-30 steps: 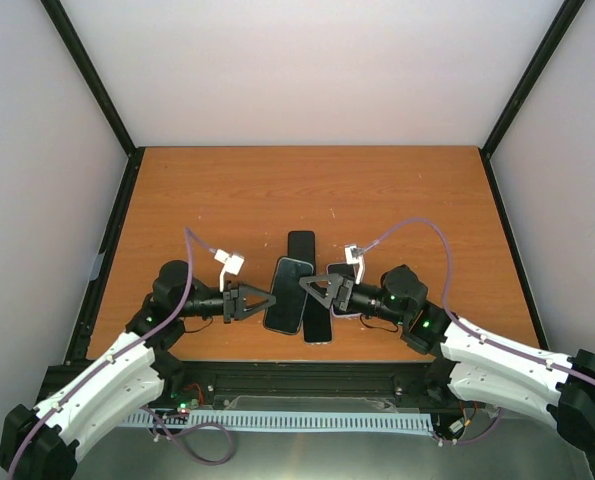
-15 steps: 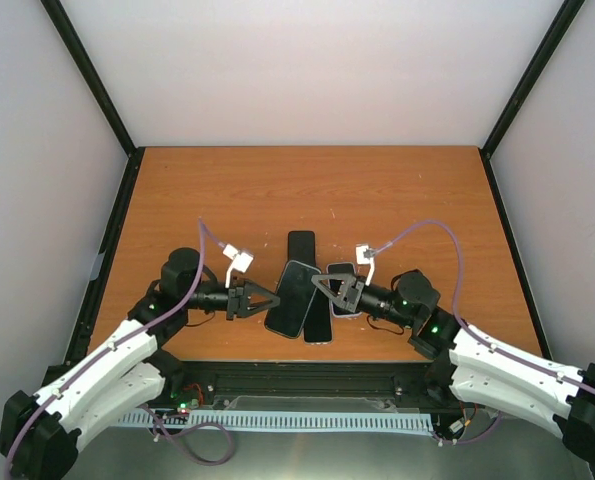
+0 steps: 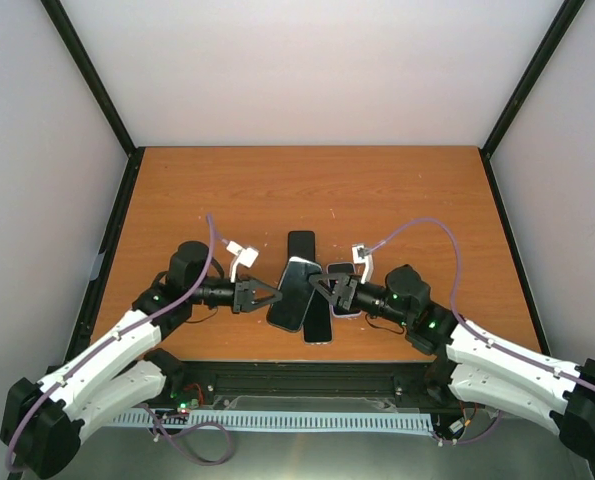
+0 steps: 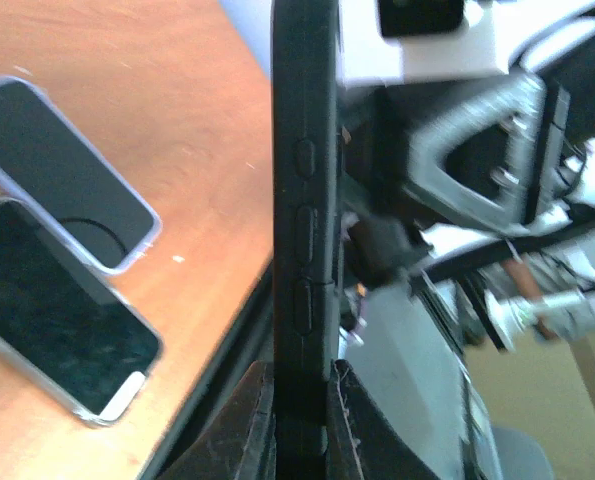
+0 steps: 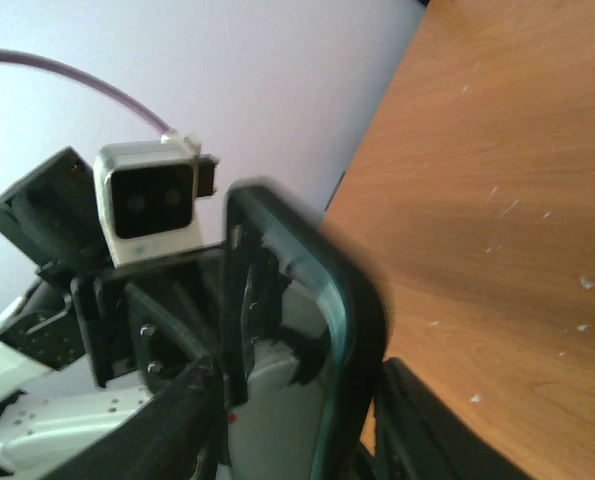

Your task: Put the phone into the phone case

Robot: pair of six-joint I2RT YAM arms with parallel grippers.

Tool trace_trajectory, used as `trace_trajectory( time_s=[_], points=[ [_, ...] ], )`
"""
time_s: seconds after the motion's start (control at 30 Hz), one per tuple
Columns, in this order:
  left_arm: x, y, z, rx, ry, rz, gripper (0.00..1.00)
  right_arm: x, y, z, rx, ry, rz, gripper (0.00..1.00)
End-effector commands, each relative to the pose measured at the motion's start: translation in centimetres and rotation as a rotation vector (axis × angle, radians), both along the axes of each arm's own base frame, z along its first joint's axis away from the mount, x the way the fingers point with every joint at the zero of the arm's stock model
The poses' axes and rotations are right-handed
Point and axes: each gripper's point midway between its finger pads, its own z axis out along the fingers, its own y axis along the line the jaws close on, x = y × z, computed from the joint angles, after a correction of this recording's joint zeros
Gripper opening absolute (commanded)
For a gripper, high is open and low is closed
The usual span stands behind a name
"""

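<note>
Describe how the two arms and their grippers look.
The left arm and right arm have white shells with black joints. A purple cable loops to a small white camera on each wrist. The jaws are black, on triangular frames. Small green lights glow on the right arm.

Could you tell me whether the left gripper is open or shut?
Shut: the left gripper clamps the black phone case, seen edge-on in the wrist view, from both sides.

Both arms were extended low and inward, the wrists rolled sideways. The left gripper (image 3: 273, 297), pointed towards 3 o'clock, was clamped on the phone case (image 3: 293, 283). The right gripper (image 3: 317, 286), pointed towards 9 o'clock, was set astride the same case, contact unclear.
</note>
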Motion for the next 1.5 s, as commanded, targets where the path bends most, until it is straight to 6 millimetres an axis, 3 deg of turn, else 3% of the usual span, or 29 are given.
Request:
trace_trajectory(
  time_s=[0.0, 0.1, 0.2, 0.43, 0.5, 0.7, 0.73, 0.9, 1.03, 1.2, 1.3, 1.47],
  points=[
    [2.6, 0.5, 2.1, -0.072, -0.021, 0.165, 0.0, -1.0, 1.2, 1.9, 0.062, -0.021, 0.089, 0.52],
    [2.8, 0.8, 3.8, -0.162, -0.034, 0.209, 0.0, -1.5, 1.8, 1.1, 0.105, 0.019, 0.132, 0.65],
    [3.3, 1.2, 5.1, -0.219, -0.052, 0.258, 0.0, -2.1, 2.5, 0.4, 0.133, 0.053, 0.182, 0.72],
    [3.8, 1.5, 6.3, -0.284, -0.072, 0.303, 0.0, -3.3, 4.4, -0.1, 0.194, 0.111, 0.275, 0.71],
    [4.1, 1.6, 6.3, -0.282, -0.074, 0.32, 0.0, -3.5, 4.6, -0.1, 0.206, 0.115, 0.283, 0.61],
    [5.3, 2.0, 4.4, -0.196, -0.083, 0.386, 0.0, -3.0, 4.0, 0.1, 0.23, 0.127, 0.236, 0.09],
    [5.5, 2.1, 3.8, -0.173, -0.078, 0.397, 0.0, -2.8, 3.9, 0.0, 0.226, 0.133, 0.22, 0.04],
    [6.2, 2.4, 2.2, -0.066, -0.09, 0.423, 0.0, -2.3, 3.8, -1.0, 0.195, 0.17, 0.184, 0.03],
    [5.8, 2.4, 2.4, -0.066, -0.088, 0.404, 0.0, -2.1, 3.8, -0.9, 0.198, 0.166, 0.173, 0.03],
    [4.6, 1.9, 1.3, -0.111, 0.01, 0.354, 0.36, -1.8, 3.7, 0.2, 0.235, 0.126, 0.158, 0.03],
    [4.3, 1.7, -0.1, -0.131, 0.066, 0.342, 0.51, -1.9, 4.0, 0.7, 0.249, 0.111, 0.177, 0.03],
    [4.1, 1.2, -0.6, -0.153, 0.096, 0.316, 0.54, -2.1, 4.5, 0.0, 0.24, 0.129, 0.203, 0.03]
  ],
)
